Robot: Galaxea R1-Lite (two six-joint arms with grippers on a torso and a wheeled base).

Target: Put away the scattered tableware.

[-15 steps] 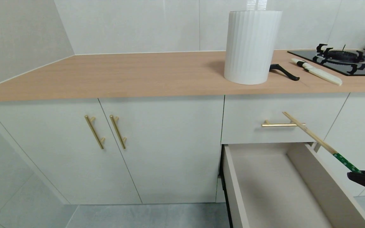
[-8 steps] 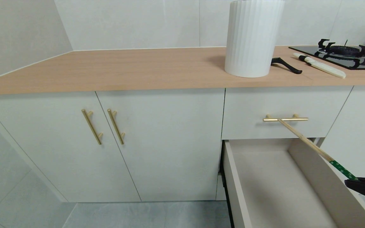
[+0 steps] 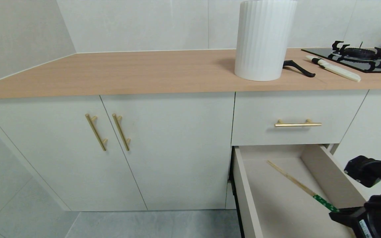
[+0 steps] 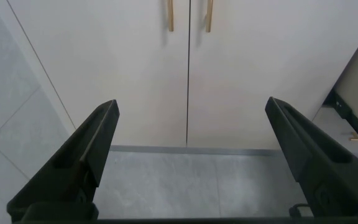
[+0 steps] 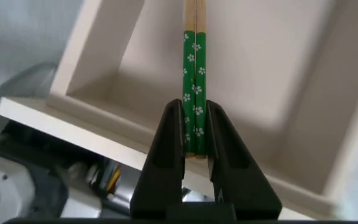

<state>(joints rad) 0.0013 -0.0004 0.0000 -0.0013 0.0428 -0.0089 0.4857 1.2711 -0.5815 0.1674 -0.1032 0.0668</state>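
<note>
My right claw [image 5: 194, 112] is clamped on the green, flowered end of a pair of chopsticks [image 3: 302, 185], low at the front right corner of the open drawer [image 3: 243, 185]. The sticks reach inside the drawer toward its back. Their tips seem to rest on its floor, though I can't be sure. My left claw [image 4: 191, 112] hangs with its fingers wide apart, facing the cabinet doors [image 4: 247, 74] near the floor. On the countertop [image 3: 127, 72] above, a knife [image 3: 334, 68] lies near a white ribbed container [image 3: 263, 39].
</note>
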